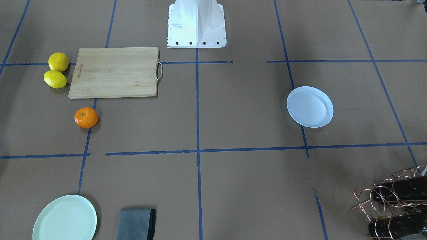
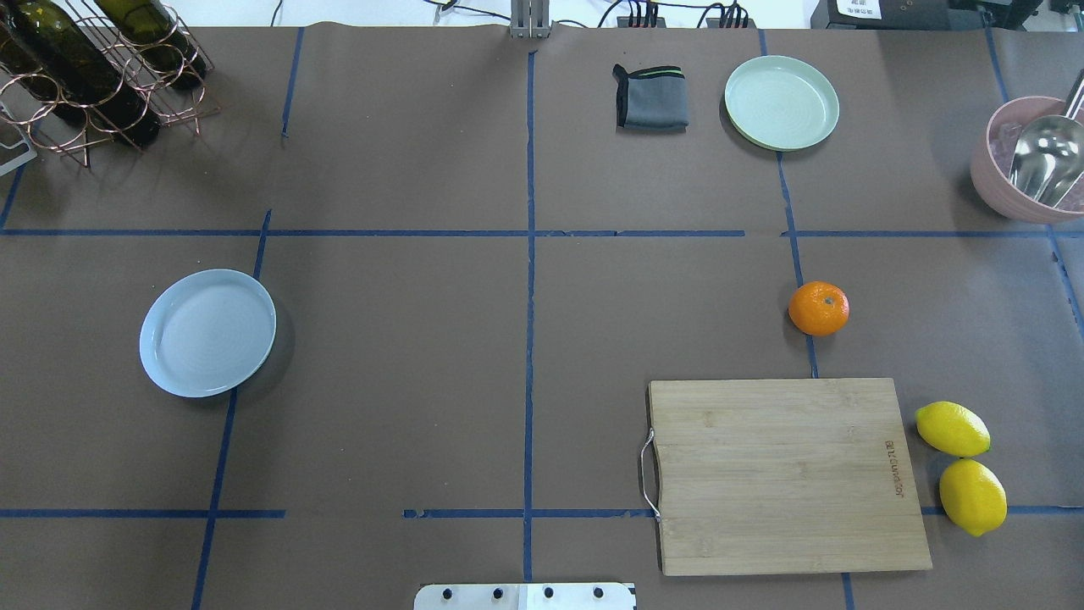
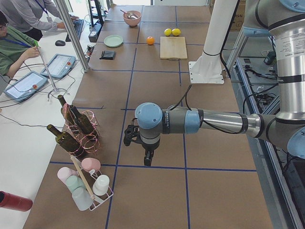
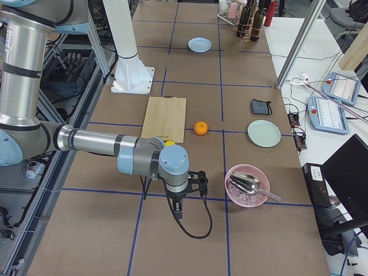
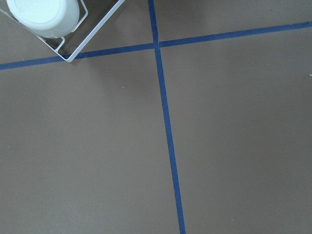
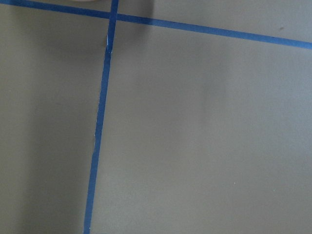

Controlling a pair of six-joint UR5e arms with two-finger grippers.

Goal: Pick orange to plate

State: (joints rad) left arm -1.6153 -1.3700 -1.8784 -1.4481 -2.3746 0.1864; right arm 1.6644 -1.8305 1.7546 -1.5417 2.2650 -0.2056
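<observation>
Watch for a roll: the small round bright-orange fruit [image 2: 818,308], dimpled skin, dark stem spot, sits loose on the table [image 2: 423,381] right of centre in the overhead view, near the wooden cutting board [image 2: 788,474]. Its target, the round bluish-white plate [image 2: 207,332], lies well apart at mid-left, so the carry is long and a weak grip could drop it. How wide the left hand [image 3: 147,160] and right hand [image 4: 178,211] stand, you cannot tell

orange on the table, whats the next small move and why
Probably swing the right hand toward the orange: it sits ungrasped on the robot's right side, beyond the cutting board, and that hand hangs away from it near the pink bowl. The plate is empty.
</observation>
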